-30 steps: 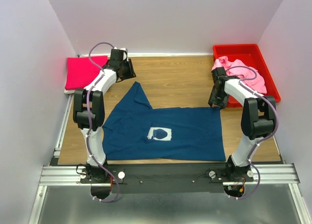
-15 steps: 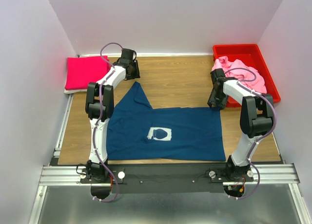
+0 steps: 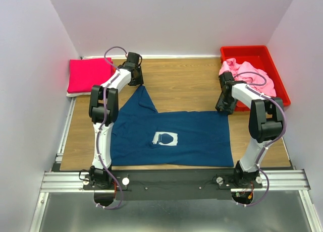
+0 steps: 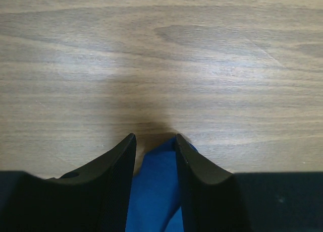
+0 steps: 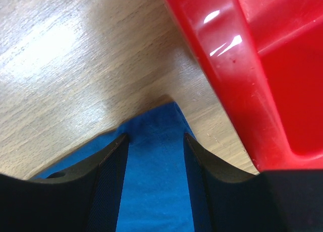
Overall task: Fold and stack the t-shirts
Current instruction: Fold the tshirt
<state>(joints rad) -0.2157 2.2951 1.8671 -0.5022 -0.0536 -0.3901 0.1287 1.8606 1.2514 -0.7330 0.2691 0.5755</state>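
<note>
The navy t-shirt (image 3: 171, 136) lies spread on the table, its white print (image 3: 165, 138) facing up. One corner points toward the back left. My left gripper (image 3: 137, 83) sits low at that corner; in the left wrist view the gripper (image 4: 155, 137) is open with the blue cloth tip (image 4: 154, 191) between the fingers. My right gripper (image 3: 222, 109) is at the shirt's back right corner; in the right wrist view it (image 5: 154, 136) is open, straddling the cloth (image 5: 154, 181). The folded magenta t-shirt (image 3: 87, 74) lies at the back left. The light pink t-shirt (image 3: 247, 73) is heaped in the bin.
The red plastic bin (image 3: 242, 49) stands at the back right, its wall (image 5: 262, 65) very close to my right gripper. Bare wood lies behind the navy shirt between the two grippers. White walls enclose the table on three sides.
My left gripper has come down onto the navy shirt's back corner. The right gripper has barely moved.
</note>
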